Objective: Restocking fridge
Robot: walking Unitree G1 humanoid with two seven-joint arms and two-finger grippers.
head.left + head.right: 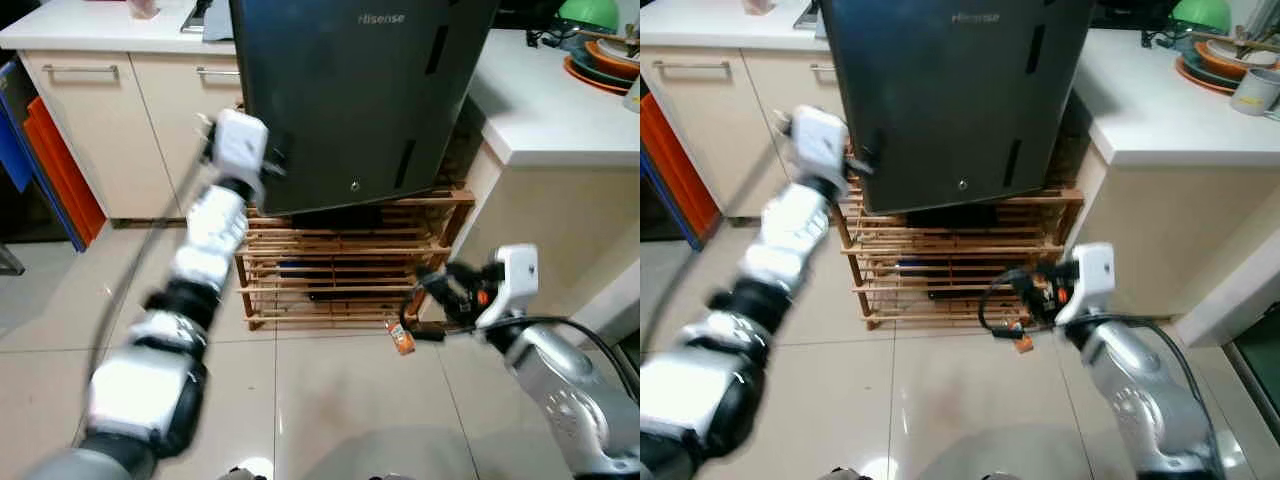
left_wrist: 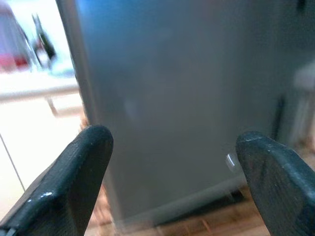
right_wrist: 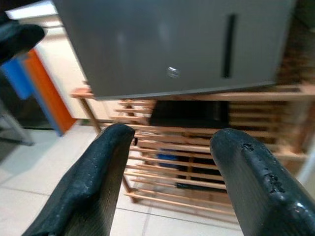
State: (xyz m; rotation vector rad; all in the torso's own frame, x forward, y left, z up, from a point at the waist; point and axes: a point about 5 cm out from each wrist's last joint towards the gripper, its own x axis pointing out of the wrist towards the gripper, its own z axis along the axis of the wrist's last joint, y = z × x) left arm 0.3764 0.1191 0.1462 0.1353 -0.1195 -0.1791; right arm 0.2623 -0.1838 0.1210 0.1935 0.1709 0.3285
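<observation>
Dark grey fridge, door closed, stands on a slatted wooden rack between cabinets; the left gripper reaches its left edge, fingers spread, empty; the right gripper hangs low, likewise parted and empty

The word "Hisense" stood in pale letters near the top edge of the dark fridge door, toward twelve o'clock in the left eye view. It showed again, fainter, in the right eye view at the same place on the door. No other text, number or sign could be read.
</observation>
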